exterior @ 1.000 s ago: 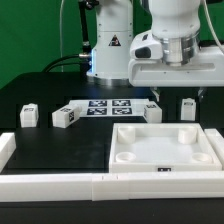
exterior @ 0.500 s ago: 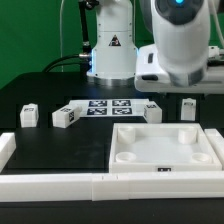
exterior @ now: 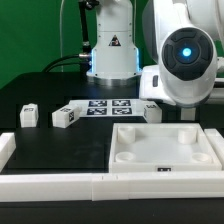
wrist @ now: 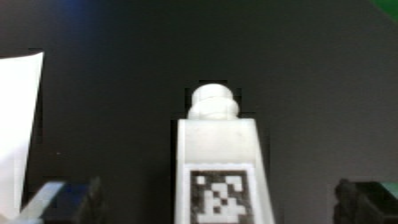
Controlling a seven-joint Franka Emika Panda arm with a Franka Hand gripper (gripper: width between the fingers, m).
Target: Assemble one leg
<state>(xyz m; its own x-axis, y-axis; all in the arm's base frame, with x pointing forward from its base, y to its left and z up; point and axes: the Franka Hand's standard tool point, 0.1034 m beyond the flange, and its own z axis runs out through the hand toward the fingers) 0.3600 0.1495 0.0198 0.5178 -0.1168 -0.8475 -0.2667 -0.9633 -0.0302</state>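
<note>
In the wrist view a white leg [wrist: 217, 150] with a black-and-white tag lies on the black table between my open gripper [wrist: 214, 200]. One fingertip [wrist: 63, 200] shows on each side of it, apart from it. In the exterior view the arm's round housing [exterior: 185, 60] hangs low at the right and hides my fingers and the top of this leg. Three more legs stand on the table: one [exterior: 30, 115] at the exterior view's left, one [exterior: 65, 118] next to it, and one [exterior: 152, 112] by the arm.
The large white square panel [exterior: 165, 160] with round corner sockets lies at the front right; the marker board's edge [wrist: 18, 110] shows in the wrist view. The marker board [exterior: 105, 107] lies behind the legs. A white rail [exterior: 50, 185] runs along the front.
The arm has come down and tilted over the rightmost leg, which was visible earlier and is now partly hidden behind the housing. The other parts have not moved.
</note>
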